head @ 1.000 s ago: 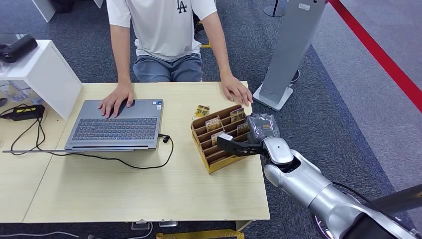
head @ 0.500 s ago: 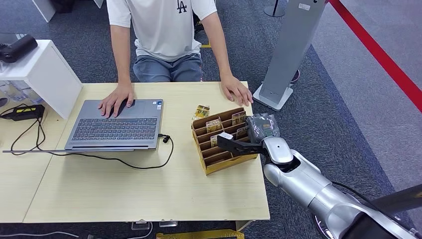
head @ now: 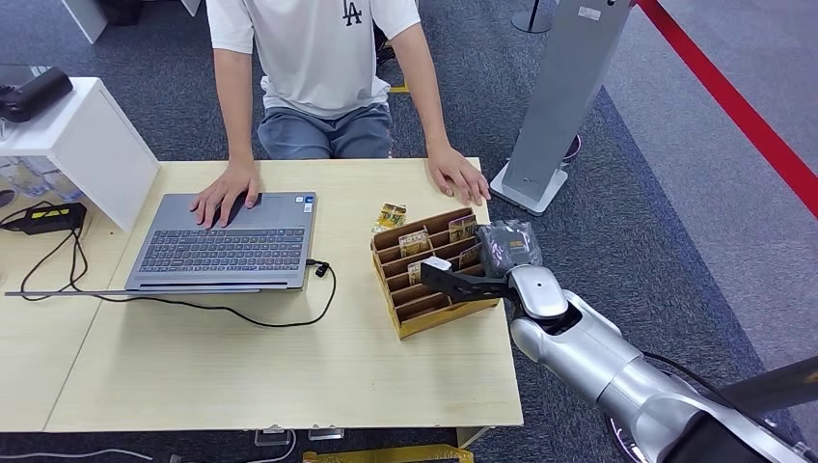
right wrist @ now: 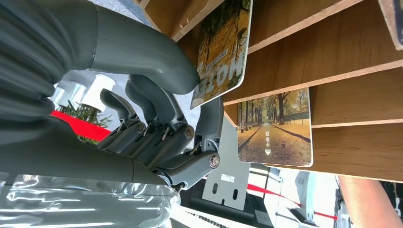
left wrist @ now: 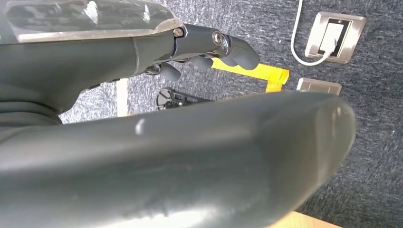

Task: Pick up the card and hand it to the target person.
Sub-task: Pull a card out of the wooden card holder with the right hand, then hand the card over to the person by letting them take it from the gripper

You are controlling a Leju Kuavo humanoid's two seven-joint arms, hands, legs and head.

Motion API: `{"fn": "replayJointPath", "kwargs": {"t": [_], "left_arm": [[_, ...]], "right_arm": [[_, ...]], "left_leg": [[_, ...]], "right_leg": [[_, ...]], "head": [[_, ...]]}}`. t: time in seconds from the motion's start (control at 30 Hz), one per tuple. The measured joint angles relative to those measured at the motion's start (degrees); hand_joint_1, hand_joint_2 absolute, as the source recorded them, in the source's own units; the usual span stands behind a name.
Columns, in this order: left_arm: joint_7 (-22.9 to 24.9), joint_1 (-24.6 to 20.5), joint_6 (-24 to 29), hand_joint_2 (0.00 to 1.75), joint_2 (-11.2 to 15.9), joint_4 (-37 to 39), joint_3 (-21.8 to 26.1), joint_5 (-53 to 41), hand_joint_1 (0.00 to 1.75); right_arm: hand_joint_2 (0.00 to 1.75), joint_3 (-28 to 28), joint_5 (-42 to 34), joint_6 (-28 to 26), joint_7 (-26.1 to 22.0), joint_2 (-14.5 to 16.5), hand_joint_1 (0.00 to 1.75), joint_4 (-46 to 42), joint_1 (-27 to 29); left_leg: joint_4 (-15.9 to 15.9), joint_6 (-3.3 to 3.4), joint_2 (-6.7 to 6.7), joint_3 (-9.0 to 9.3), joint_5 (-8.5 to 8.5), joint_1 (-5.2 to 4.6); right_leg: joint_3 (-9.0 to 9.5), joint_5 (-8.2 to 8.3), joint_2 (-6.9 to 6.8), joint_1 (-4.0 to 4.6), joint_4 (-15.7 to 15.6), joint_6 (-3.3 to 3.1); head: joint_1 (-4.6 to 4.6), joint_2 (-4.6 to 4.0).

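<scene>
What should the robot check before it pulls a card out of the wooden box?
1. Right hand at the card holder: ok.
2. Thumb and fingers pinching the card: ok, by the right wrist view.
3. Card out of its slot: not ok.
4. Person's hand near and free: ok, resting on the table.
5. Laptop out of the way: ok.
6. Left hand free: ok.

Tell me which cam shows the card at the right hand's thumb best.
Right wrist view: the card fills part of the frame, autumn-tree print legible, the thumb tip of the right hand touching its edge while it sits in the wooden rack. Head view shows that card only as a small patch at the fingertips. Left wrist view shows floor, no card.
</scene>
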Motion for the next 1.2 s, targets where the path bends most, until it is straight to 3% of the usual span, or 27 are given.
{"fn": "replayJointPath", "kwargs": {"t": [0.37,0.87,1.2], "left_arm": [[0.0,0.1,-0.2,0.00,0.0,0.0,0.0,0.7,0.00],[0.0,0.2,0.2,0.00,0.0,0.0,0.0,1.2,0.00],[0.0,0.2,-0.6,0.00,0.0,0.0,0.0,0.9,0.00]], "right_arm": [[1.75,0.3,-0.3,-1.0,1.8,-0.8,1.64,-2.5,-0.4],[1.75,-4.2,1.2,-2.9,7.0,-6.0,1.64,-17.8,-1.4],[1.75,-8.0,1.9,-3.5,7.4,-8.2,1.64,-24.3,0.2]], "left_leg": [[0.0,0.00,0.00,0.00,0.00,0.00],[0.0,0.00,0.01,0.01,0.00,0.00],[0.0,0.00,0.00,0.01,0.00,0.00]], "right_leg": [[-0.01,0.00,0.00,0.00,0.0,0.00],[-0.01,0.00,0.00,0.00,0.0,0.00],[-0.01,0.00,0.00,0.00,0.0,0.00]], "head": [[-0.01,0.00],[0.00,0.00],[-0.02,0.00]]}}
